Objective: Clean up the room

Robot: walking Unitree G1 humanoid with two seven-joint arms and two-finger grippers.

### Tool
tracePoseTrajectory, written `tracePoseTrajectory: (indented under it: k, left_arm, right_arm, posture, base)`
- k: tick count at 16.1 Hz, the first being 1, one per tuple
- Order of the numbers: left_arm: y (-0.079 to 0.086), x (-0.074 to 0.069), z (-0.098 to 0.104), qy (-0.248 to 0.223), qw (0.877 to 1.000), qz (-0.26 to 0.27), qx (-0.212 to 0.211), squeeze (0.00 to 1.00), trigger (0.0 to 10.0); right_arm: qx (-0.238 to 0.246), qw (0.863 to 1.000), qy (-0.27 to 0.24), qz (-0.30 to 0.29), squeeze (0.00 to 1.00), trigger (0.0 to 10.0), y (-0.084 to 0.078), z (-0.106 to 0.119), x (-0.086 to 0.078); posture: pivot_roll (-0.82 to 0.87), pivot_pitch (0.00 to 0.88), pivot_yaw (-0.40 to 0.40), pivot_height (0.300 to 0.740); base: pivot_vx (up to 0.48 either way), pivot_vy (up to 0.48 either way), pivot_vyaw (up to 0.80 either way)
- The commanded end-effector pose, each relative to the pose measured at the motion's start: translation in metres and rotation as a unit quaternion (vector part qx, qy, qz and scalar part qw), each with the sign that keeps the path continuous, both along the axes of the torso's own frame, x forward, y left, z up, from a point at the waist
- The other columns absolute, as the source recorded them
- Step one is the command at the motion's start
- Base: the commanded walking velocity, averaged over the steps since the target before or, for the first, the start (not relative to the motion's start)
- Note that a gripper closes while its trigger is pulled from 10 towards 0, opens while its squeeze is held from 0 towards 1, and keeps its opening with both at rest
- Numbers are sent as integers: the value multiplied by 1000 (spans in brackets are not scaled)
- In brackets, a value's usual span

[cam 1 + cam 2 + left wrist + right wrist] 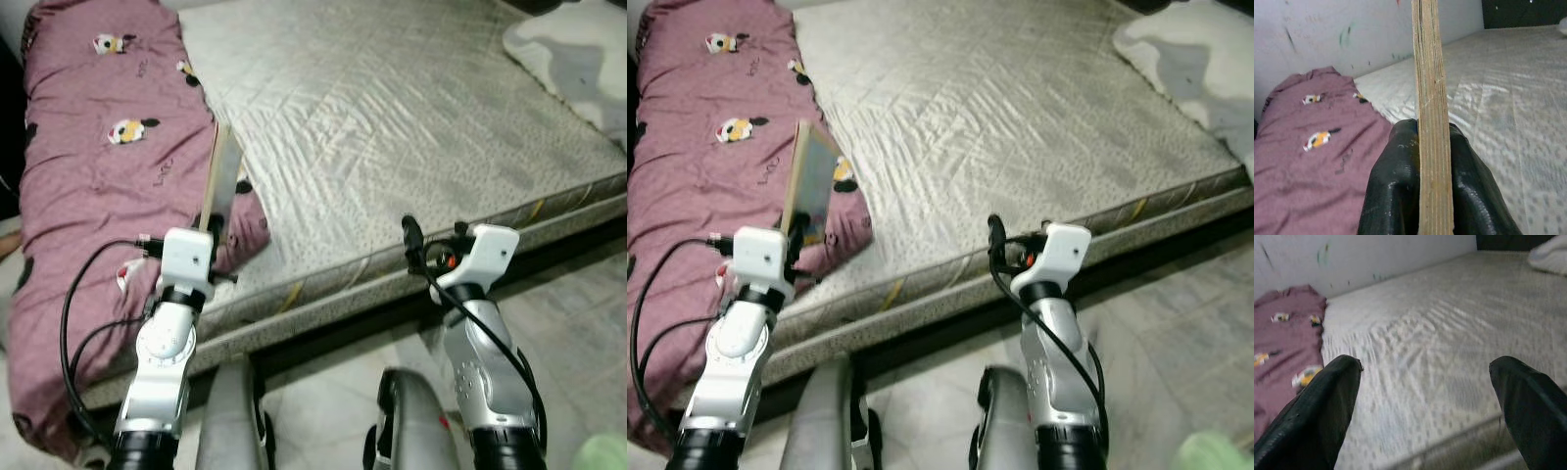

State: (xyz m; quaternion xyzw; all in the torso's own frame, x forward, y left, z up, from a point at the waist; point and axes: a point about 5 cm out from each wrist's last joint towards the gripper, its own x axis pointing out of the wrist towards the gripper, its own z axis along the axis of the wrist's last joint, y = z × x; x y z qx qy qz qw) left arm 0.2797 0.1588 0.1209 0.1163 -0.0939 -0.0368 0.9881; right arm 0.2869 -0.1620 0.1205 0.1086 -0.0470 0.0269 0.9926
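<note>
Over the near edge of the bed (411, 147), where a mauve blanket (98, 166) with small cartoon prints covers the mattress's left side, the left claw (217, 233) holds a thin wooden board (223, 181) pinched between its two black fingers (1396, 191). The head views show the board's broad face: it stands nearly upright, long axis running up and away from the claw, leaning slightly toward the far side of the bed, its lower end in the grip and its upper end free above the blanket's edge. The left wrist view shows what the head views do not: the board edge-on, with its layered plywood edge, and the finger pads pressed flat against both faces.

The right claw (431, 245) hovers near the mattress edge, apart from the board. From the head it is a dark shape beside the white wrist housing; the right wrist view shows its fingers (1317, 416) spread wide with nothing between them, bare quilted mattress beyond. A pale crumpled cloth (578, 54) lies at the bed's far right.
</note>
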Motion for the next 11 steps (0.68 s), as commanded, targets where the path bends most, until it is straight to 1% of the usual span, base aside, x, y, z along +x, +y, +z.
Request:
tracePoseTrajectory:
  k: [1,3,5,7,11]
  left_arm:
    - [0,1,15,-30,1000,3,6,0,10000]
    - [-1,0,10,-14,1000,12,2,0,10000]
    - [-3,-2,4,-2,1000,13,4,0,10000]
    - [-4,-7,-4,17,1000,11,1,0,10000]
    - [-2,-14,-14,35,999,23,-3,0,10000]
  right_arm:
    - [4,1000,-6,-1,0,10000,0,1,2]
    - [4,1000,-10,-2,0,10000,0,3,2]
    - [5,1000,-11,-2,0,10000,0,3,3]
    - [4,1000,-10,-1,0,10000,1,3,3]
    - [2,1000,-8,-2,0,10000,-2,2,1]
  posture:
    - [-13,32,45,700]
    - [-13,32,44,725]
    - [-11,33,41,740]
    - [-12,35,36,740]
    - [-11,39,32,740]
  base:
    - [0,0,0]
    - [0,0,0]
    - [0,0,0]
    - [0,0,0]
    - [0,0,0]
